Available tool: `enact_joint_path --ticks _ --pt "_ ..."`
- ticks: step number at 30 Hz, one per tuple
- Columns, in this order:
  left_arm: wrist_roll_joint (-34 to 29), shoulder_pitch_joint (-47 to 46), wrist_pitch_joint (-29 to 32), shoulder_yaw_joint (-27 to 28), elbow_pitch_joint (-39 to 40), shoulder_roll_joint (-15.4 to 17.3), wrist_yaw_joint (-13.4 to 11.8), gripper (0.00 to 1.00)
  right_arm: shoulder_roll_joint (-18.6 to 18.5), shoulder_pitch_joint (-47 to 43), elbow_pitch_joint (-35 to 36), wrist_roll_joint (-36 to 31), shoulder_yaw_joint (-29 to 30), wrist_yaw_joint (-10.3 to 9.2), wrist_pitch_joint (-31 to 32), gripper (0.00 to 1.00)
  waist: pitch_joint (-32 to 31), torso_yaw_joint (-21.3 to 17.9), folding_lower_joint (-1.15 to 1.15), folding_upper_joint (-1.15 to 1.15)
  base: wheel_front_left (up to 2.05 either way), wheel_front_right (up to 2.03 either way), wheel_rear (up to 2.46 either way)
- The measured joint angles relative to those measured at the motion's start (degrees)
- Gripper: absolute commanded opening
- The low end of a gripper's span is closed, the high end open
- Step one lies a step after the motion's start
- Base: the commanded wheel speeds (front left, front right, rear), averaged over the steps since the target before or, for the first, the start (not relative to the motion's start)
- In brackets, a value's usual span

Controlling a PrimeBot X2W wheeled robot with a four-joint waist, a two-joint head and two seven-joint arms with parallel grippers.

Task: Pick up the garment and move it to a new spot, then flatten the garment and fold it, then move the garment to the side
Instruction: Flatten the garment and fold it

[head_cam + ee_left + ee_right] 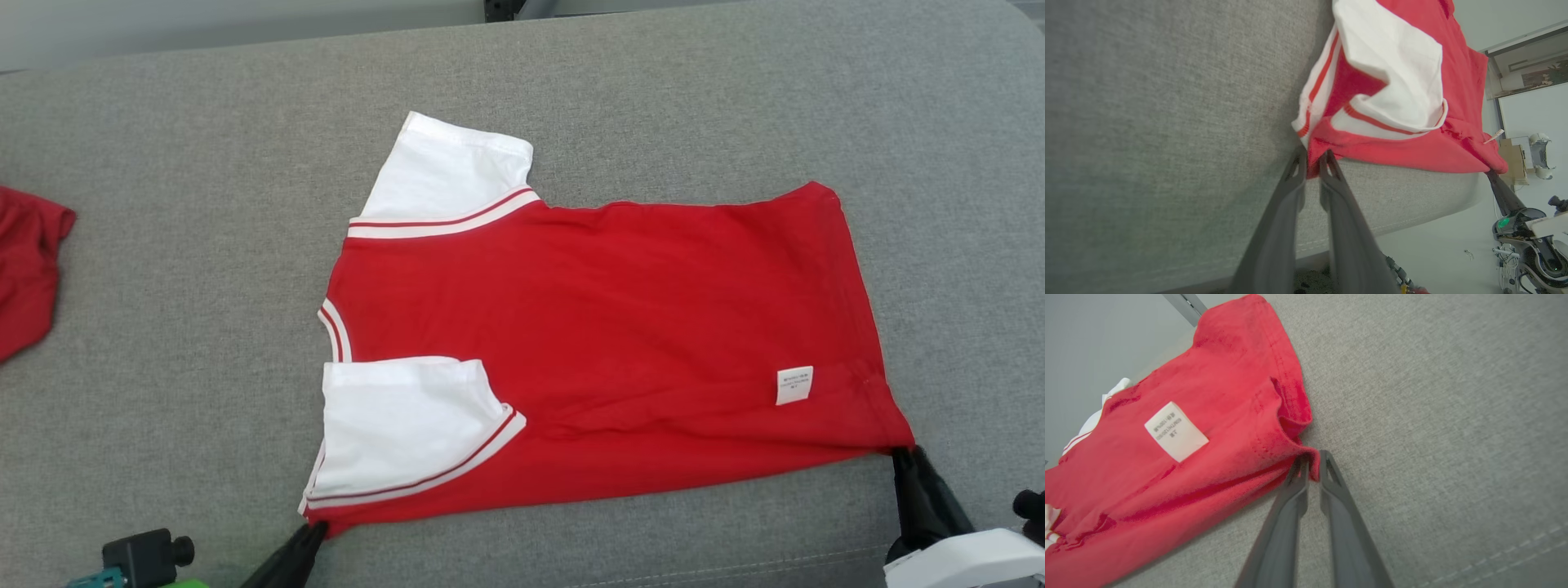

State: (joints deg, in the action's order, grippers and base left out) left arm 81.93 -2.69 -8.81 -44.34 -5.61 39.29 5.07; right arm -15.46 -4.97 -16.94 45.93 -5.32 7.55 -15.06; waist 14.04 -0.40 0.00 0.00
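Observation:
The garment is a red T-shirt with white sleeves, lying flat on the grey padded surface with its neck to the left and its hem to the right. One white sleeve is folded over the body. A white label shows near the hem. My left gripper is at the near shoulder corner, and in the left wrist view red cloth sits pinched between its tips. At the near hem corner is my right gripper, shut on that corner.
Another red cloth lies at the surface's left edge. The surface's front edge, with a stitched seam, runs just behind both grippers, with pale floor beyond it. Bare grey surface lies around the shirt.

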Motion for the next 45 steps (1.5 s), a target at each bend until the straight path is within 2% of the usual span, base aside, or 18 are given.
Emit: enact_joint_path --ticks 1,5,11,16,22,25,31,38,45 --pt "-0.1 0.0 -0.3 0.3 0.3 0.3 -0.6 1.00 0.0 -0.2 0.7 -0.2 0.8 -0.01 0.0 1.00 -0.1 0.0 0.00 0.00 0.00 0.00 0.00" --pt "0.1 0.3 -2.6 3.7 3.9 3.0 -3.0 1.00 0.1 -1.8 7.5 -3.3 4.1 -0.04 0.0 1.00 -0.8 -0.1 0.00 0.00 0.00 0.00 0.00" --pt "0.2 -1.5 -4.1 9.4 9.8 7.3 -4.6 1.00 2.1 -1.7 13.2 -7.7 6.0 -0.05 0.0 1.00 -1.0 -0.8 0.00 0.00 0.00 0.00 0.00" --pt "-1.6 -10.2 0.4 11.4 12.5 10.8 -6.1 1.00 4.0 1.3 14.7 -12.7 3.7 -0.05 0.0 1.00 -0.3 -1.8 0.00 0.00 0.00 0.00 0.00" --pt "-2.4 -23.9 10.1 11.3 8.9 10.5 -5.7 1.00 6.8 5.7 14.8 -18.2 1.0 -0.05 0.0 1.00 1.8 -3.5 0.00 0.00 0.00 0.00 0.00" --pt "-1.5 -31.4 16.5 10.2 5.4 8.9 -5.0 1.00 8.0 7.2 14.9 -19.5 0.2 -0.05 0.0 1.00 3.4 -4.3 0.00 0.00 0.00 0.00 0.00" --pt "-2.9 -45.4 29.8 6.9 -2.5 8.2 -3.3 1.00 9.9 9.1 15.5 -21.6 -1.0 -0.05 0.0 1.00 6.8 -6.5 0.00 0.00 0.00 0.00 0.00" --pt "-9.1 -55.0 38.2 2.0 -12.4 7.8 -1.5 1.00 11.2 10.1 16.1 -22.4 -2.1 -0.05 0.0 1.00 10.0 -9.9 0.00 0.00 0.00 0.00 0.00" --pt "-12.4 -60.3 40.6 -0.3 -18.4 5.5 -0.2 1.00 11.9 11.2 17.1 -22.9 -3.1 -0.05 0.0 1.00 12.9 -12.8 0.01 0.00 0.00 0.00 0.00"
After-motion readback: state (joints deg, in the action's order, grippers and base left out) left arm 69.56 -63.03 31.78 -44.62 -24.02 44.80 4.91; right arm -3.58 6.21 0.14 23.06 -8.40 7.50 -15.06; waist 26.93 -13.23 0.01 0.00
